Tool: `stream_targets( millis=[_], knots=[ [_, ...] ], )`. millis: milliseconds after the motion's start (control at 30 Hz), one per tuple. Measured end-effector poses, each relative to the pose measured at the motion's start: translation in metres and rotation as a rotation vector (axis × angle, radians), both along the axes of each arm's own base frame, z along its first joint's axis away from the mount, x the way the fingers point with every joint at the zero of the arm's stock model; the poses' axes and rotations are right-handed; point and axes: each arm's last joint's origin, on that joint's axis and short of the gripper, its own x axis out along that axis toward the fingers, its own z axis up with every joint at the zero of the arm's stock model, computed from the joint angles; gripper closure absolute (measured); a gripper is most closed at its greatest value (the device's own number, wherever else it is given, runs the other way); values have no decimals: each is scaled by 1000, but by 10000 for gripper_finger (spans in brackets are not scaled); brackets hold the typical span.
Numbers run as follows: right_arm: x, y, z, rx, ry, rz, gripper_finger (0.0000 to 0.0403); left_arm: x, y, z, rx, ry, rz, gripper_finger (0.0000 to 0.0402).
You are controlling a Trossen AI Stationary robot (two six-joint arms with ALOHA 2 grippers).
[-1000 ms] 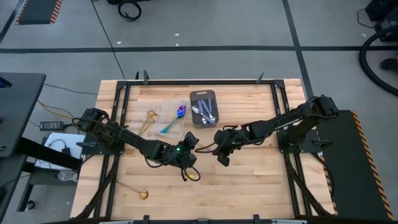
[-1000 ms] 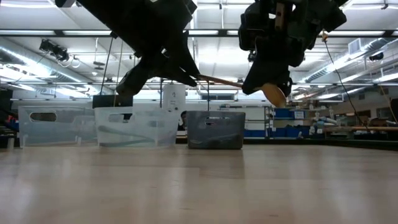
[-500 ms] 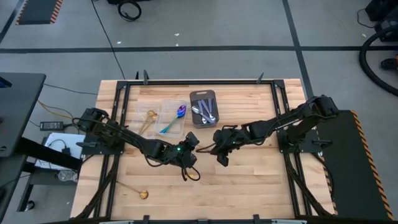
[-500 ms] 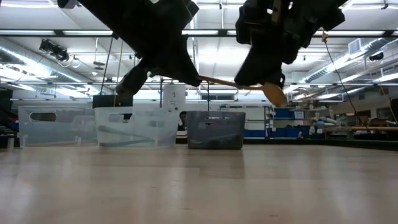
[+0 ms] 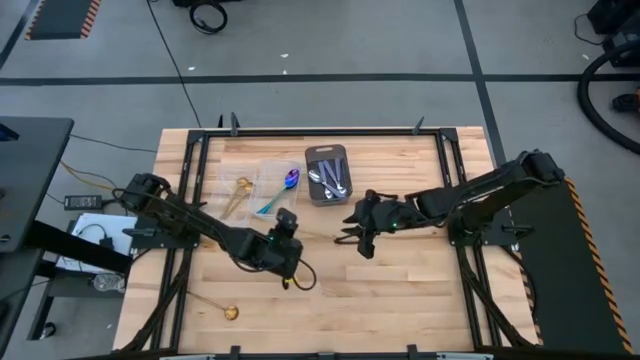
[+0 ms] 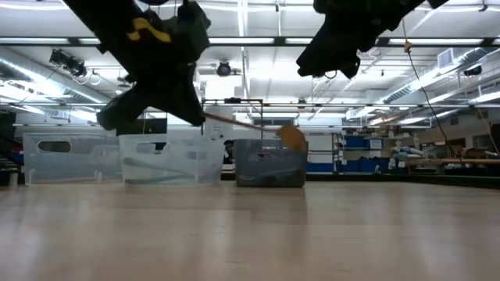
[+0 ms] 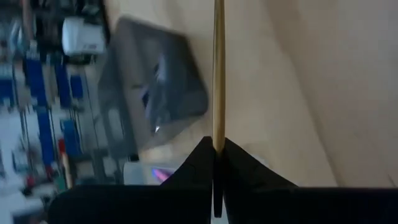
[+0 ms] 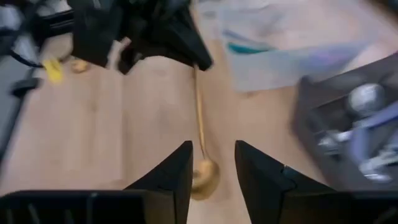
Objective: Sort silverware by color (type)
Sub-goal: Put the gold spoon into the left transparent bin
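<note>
Left arm reaches from the table's left edge toward the middle, forearm low over the wood; left gripper (image 7: 214, 163) is clamped on the handle end of a gold spoon (image 6: 291, 136), fingers (image 7: 249, 171) pressed together around the thin shaft. In the low view the spoon is held clear of the tabletop, handle slanting slightly down to the bowl, which hangs in front of the dark gray tray (image 5: 327, 175). Right arm extends from the right side toward the centre; right gripper (image 8: 212, 163) hangs above the table with its fingers apart and nothing between them, the spoon's bowl showing just beyond its fingertips in the right wrist view. The two grippers are near each other but not touching. Behind them, along the far side of the table: two clear plastic containers (image 5: 262, 190), one with two gold spoons, the other with an iridescent purple-blue spoon (image 5: 282, 190); the gray tray beside them holds silver spoons (image 5: 330, 178). Another gold spoon (image 5: 213, 304) lies alone near the table's front left corner. No legible writing; a yellow mark on the left arm's housing in the low view cannot be read.
</note>
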Motion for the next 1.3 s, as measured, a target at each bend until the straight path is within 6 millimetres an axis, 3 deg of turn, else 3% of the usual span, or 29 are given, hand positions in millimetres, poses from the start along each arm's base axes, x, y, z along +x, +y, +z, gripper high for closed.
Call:
stream_targets(
  millis=[233,467,700,1100,1300],
  knots=[
    [-10,7,-12,-100,17,-63,277,-23,8,22,-60,-123,198,384],
    [-10,9,-24,-93,-6,-90,277,-50,5,49,-121,-225,246,384],
    [-6,11,-35,-95,-62,-70,277,-83,6,65,-188,-301,338,384],
    [1,13,-40,-128,-71,-42,277,-149,34,46,-380,-611,497,384],
    [1,13,-40,-126,-73,-43,277,-167,45,37,-538,-745,620,383]
  ],
)
